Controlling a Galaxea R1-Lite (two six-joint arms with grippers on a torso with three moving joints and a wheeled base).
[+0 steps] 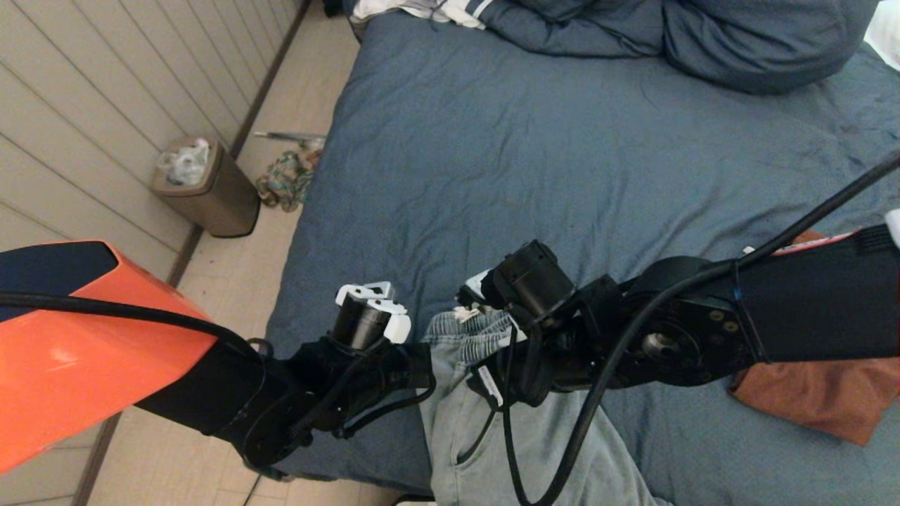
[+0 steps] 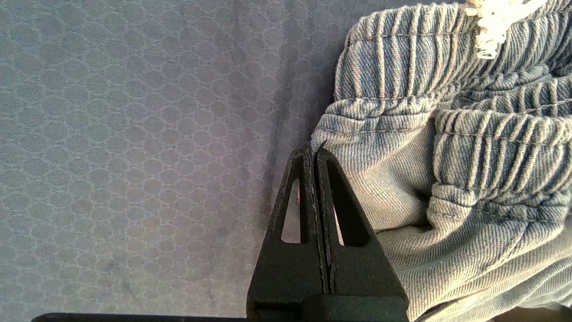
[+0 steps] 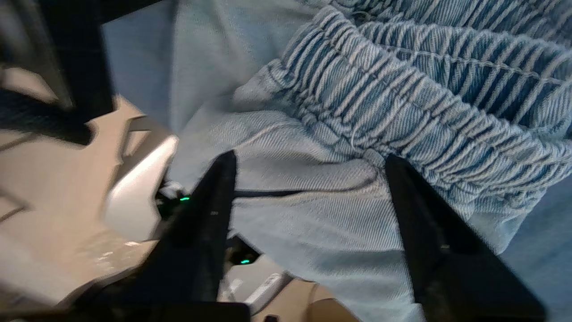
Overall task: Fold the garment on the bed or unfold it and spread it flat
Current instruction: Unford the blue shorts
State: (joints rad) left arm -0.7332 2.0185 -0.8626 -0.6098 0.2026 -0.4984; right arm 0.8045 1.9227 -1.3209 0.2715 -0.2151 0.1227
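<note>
- Two arms are seen reaching in over the near edge of the bed [image 1: 562,161], the left from the left side and the right from the right side.
- Nearest the robot, a pair of light denim trousers [image 1: 492,422] is laid on the bed's near edge, with the legs running off toward the bottom of the head view and the gathered elastic waistband [image 1: 471,327] pointed away from the robot.
- The left tool [image 2: 313,154] is pressed together at the waistband's left corner; its tips are seen right at the fabric edge, but whether any cloth is pinched between them cannot be told.
- The right tool [image 3: 308,165] is spread wide just beside it, its two black fingers [image 3: 214,188] held apart over the pale denim just below the waistband, with nothing gripped between them.
- A white drawstring [image 2: 491,22] is seen at the middle of the waistband.
- A rust-brown cloth [image 1: 823,400] is laid on the bed to the right, partly hidden beneath the right arm.
- Farther off, wrinkled slate-blue sheet is spread across the middle of the bed.
- On the floor to the left of the bed, a brown waste bin [image 1: 211,190] is stood against the panelled wall.
- At the far end, a bunched blue duvet [image 1: 703,42] is piled.
</note>
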